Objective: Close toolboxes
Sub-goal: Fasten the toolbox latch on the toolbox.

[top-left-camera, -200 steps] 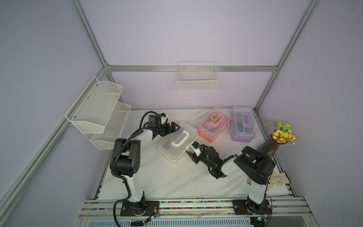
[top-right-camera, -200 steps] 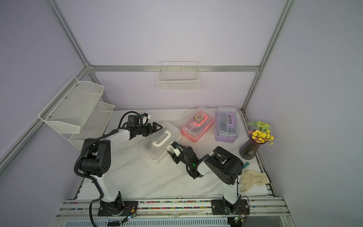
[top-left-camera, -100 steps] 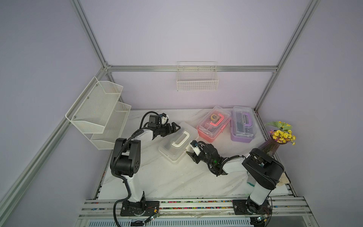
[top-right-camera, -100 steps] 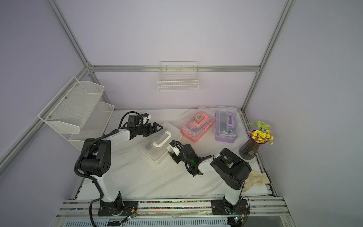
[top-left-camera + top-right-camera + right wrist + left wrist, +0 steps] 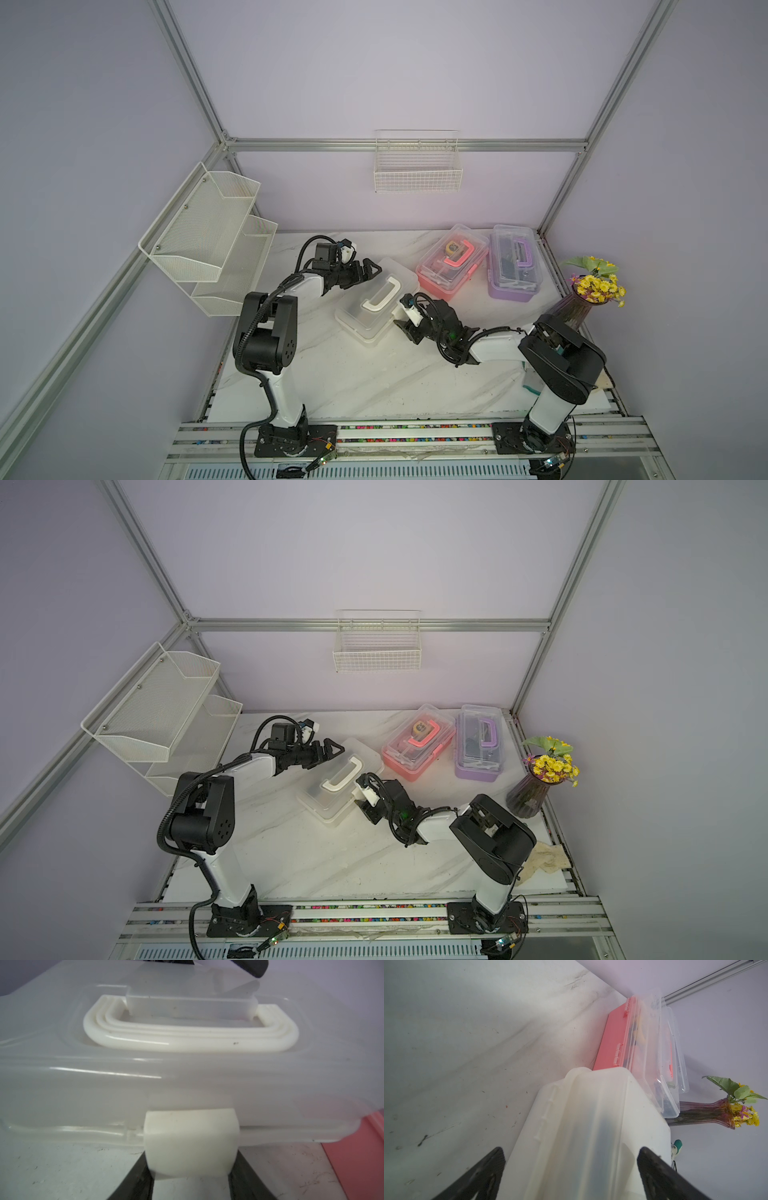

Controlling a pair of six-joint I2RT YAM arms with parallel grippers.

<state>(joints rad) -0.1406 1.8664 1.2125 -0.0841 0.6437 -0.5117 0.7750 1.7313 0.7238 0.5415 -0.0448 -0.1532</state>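
Centrally on the table (image 5: 353,382) lies the white toolbox (image 5: 376,303), lid down, long axis running near-left to far-right. My left gripper (image 5: 372,269), spread wide and empty, stands at its far-left side. My right gripper (image 5: 402,328), nearer the latch (image 5: 191,1142), faces the near-right side, jaws half-parted flanking that latch; whether they pinch it I cannot tell.
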